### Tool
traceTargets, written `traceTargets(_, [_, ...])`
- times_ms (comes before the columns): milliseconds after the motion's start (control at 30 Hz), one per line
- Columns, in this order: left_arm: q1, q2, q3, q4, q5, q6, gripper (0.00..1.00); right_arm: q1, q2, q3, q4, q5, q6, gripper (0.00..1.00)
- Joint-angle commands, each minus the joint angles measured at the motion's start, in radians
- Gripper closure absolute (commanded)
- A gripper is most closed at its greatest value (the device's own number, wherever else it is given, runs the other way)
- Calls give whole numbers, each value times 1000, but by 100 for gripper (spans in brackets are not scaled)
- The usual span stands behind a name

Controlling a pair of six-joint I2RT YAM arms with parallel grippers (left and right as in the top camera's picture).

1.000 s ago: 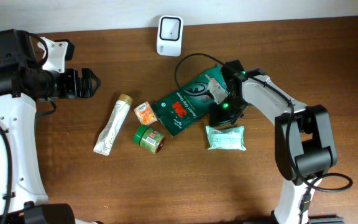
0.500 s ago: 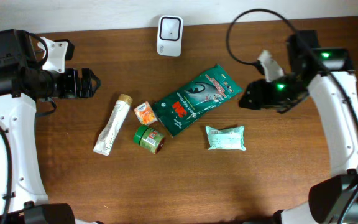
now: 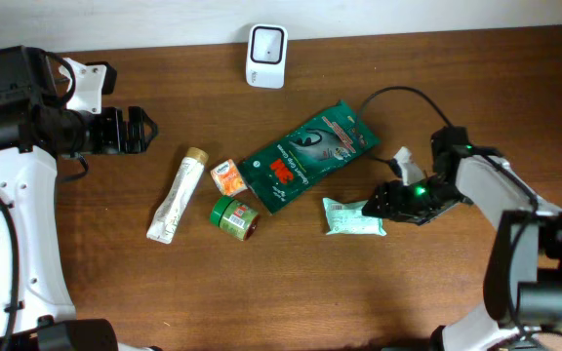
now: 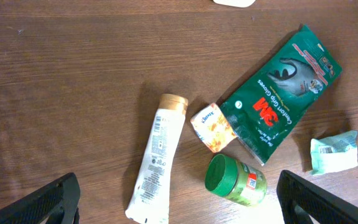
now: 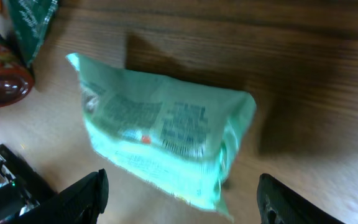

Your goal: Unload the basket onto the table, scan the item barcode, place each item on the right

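Jar (image 3: 234, 216) capped, contents hidden. Packet (image 3: 354, 216) lies lengthwise left-right on the table (image 3: 291, 292); my right fingers (image 5: 82, 196) and left fingers (image 4: 48, 202) are spread, empty.

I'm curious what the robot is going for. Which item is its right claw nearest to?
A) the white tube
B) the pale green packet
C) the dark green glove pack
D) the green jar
B: the right claw is open at the edge of the pale green packet, and the other items lie farther off.

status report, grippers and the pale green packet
Left gripper open, empty, off to the side. Right gripper open at the pale green packet, no grip. Packet flat on table. Nothing blocking it.
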Motion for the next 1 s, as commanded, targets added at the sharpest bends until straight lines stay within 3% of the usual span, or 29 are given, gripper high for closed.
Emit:
traceTargets(0, [5, -16, 16, 1, 11, 16, 1, 16, 57, -8, 43, -43, 18, 27])
traceTargets(167, [5, -16, 16, 1, 11, 16, 1, 51, 161, -8, 73, -56, 26, 36])
traceTargets(333, [5, -16, 16, 1, 11, 16, 1, 88, 255, -8, 103, -56, 26, 55])
traceTargets(433, [5, -16, 16, 1, 11, 16, 1, 87, 279, -8, 111, -56, 30, 91])
traceTargets(467, [5, -16, 16, 1, 11, 16, 1, 87, 279, -8, 114, -57, 30, 94])
traceTargets(733, [5, -16, 16, 1, 11, 16, 1, 85, 231, 89, 8, -243, -2, 96])
traceTargets(867, [5, -16, 16, 1, 11, 16, 1, 86, 76, 223, -200, -277, -65, 96])
traceTargets(967, [5, -16, 16, 1, 11, 16, 1, 86, -29, 283, -256, -277, -65, 96])
